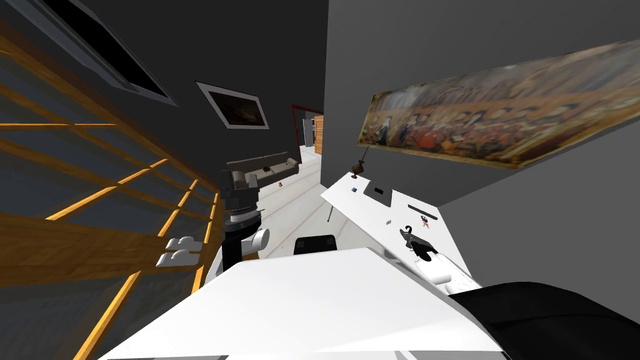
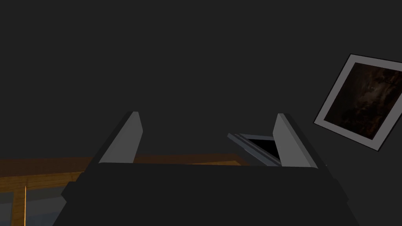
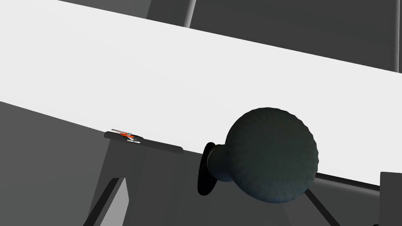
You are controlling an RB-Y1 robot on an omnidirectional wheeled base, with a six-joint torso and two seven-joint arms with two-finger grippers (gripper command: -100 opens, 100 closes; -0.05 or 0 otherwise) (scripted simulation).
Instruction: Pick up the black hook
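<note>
Evidently, the right gripper (image 3: 253,175) was held low over the white table (image 3: 157,78) with fingers spread, so that the black hook (image 3: 271,155), lying between them, could be straddled. The left gripper (image 2: 208,113) was held aside, fingers likewise spread.

Place: a home's living room.
Far: grey sofa (image 1: 265,167), open doorway (image 1: 308,134).
Walls: framed picture (image 1: 236,107); long painting (image 1: 500,119), right.
</note>
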